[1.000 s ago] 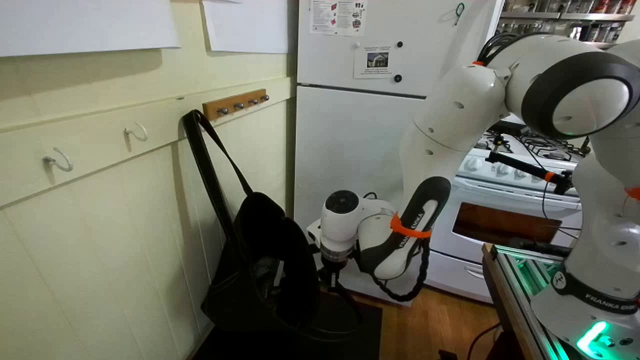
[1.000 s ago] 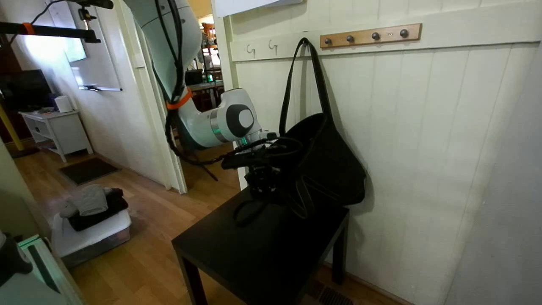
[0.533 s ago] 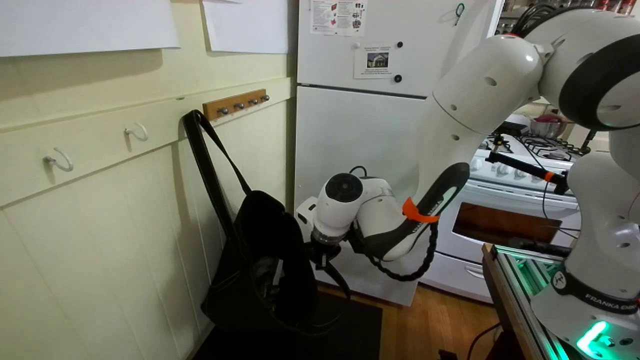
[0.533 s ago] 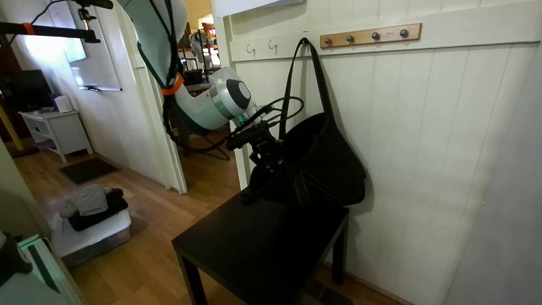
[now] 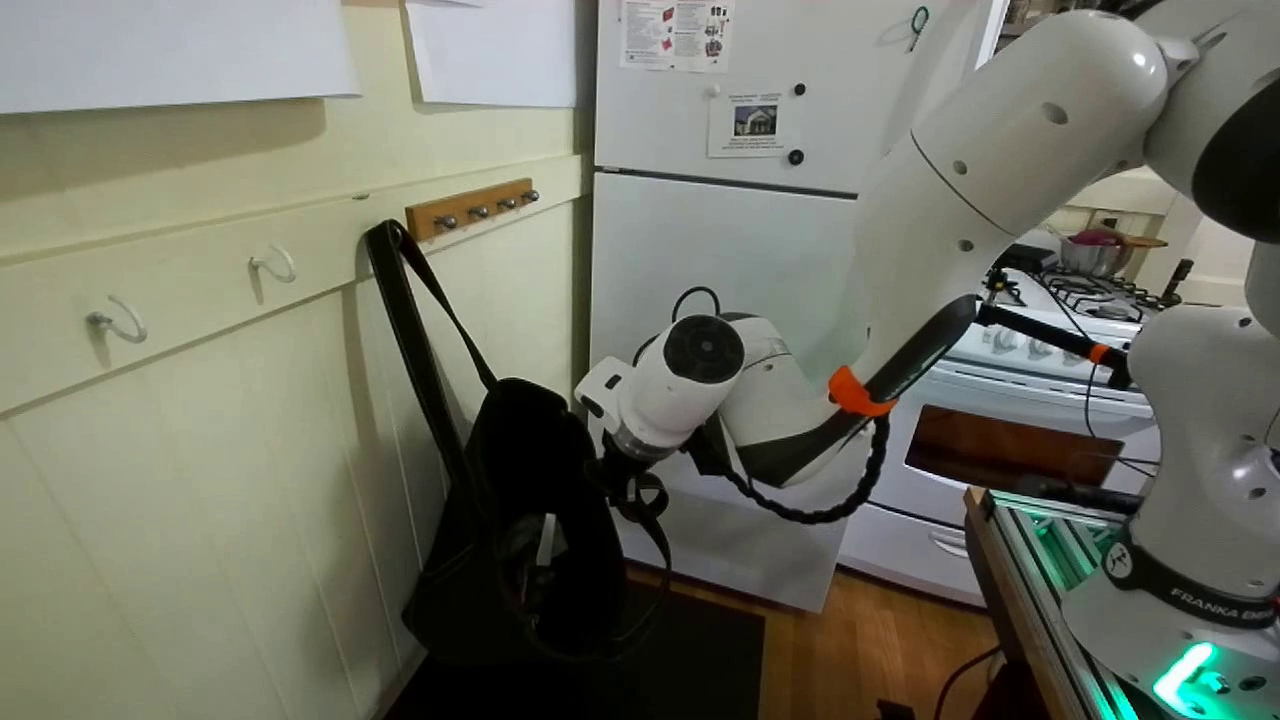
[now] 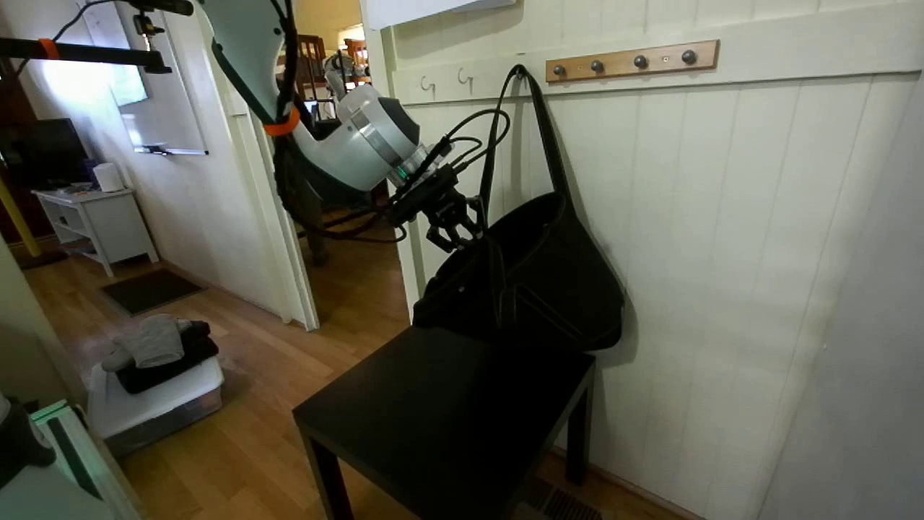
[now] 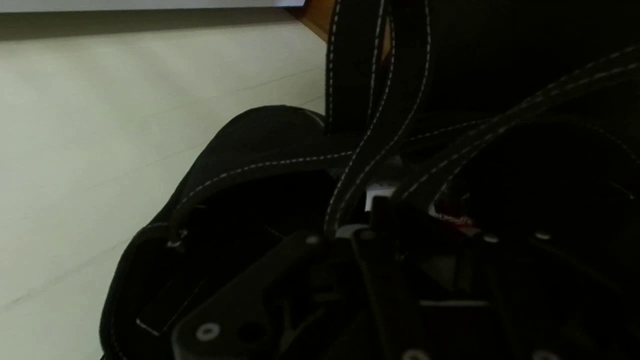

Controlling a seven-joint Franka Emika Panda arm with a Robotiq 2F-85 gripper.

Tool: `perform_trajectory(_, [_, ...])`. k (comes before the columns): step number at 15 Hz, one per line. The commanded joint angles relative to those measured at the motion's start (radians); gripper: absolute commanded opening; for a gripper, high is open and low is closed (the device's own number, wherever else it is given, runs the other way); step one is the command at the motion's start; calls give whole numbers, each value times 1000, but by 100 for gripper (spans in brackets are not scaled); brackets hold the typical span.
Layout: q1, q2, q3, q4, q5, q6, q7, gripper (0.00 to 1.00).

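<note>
Robotiq gripper [image 6: 466,241] pinches loose handle strap [image 7: 410,60] of black tote bag [image 6: 561,292], which hangs below it toward wall [image 6: 729,217]. Versus a second ago: gripper higher, strap drawn up with it, side table [image 6: 433,412] further beneath.

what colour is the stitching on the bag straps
Whitish: the stitching runs in dashes along the black straps, clearest in the wrist view.

Your white rounded arm [image 5: 1000,140] looks like smooth, glossy plastic; your black two-finger gripper [image 6: 463,242] is dull, set with shiny metal screw heads [image 7: 208,331]. You see the black tote bag [image 6: 556,285] and its white-stitched black strap [image 7: 404,90] as matt cloth, the black rectangular table [image 6: 433,404] as smooth with a low sheen, and the brown peg rail [image 6: 618,64] as wood with shiny metal knobs [image 6: 689,55].
</note>
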Motion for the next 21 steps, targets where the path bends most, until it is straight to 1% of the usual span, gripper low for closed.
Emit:
perform_trajectory(1, [73,-44,-79,-8,-81,-14,31,3])
perform_trajectory(5, [151,-81,-169,0,-118,-32,32,3])
perform_trajectory(7, [178,-94,-202,12,-121,-29,18,3])
perform_trajectory(14, [258,-52,-320,105,-152,15,57,3])
perform_trajectory(15, [235,-64,-300,125,-207,3,94,3])
perform_trajectory(16, [268,-41,-340,131,-167,22,71,3])
perform_trajectory(17, [211,-74,-274,146,-210,-7,88,3])
perform_trajectory(18, [201,-96,-255,127,-205,-20,73,11])
perform_trajectory(19, [194,-97,-247,137,-217,-21,82,11])
perform_trajectory(20, [227,-74,-286,131,-166,0,51,11])
perform_trajectory(21, [225,-74,-285,132,-169,0,53,11])
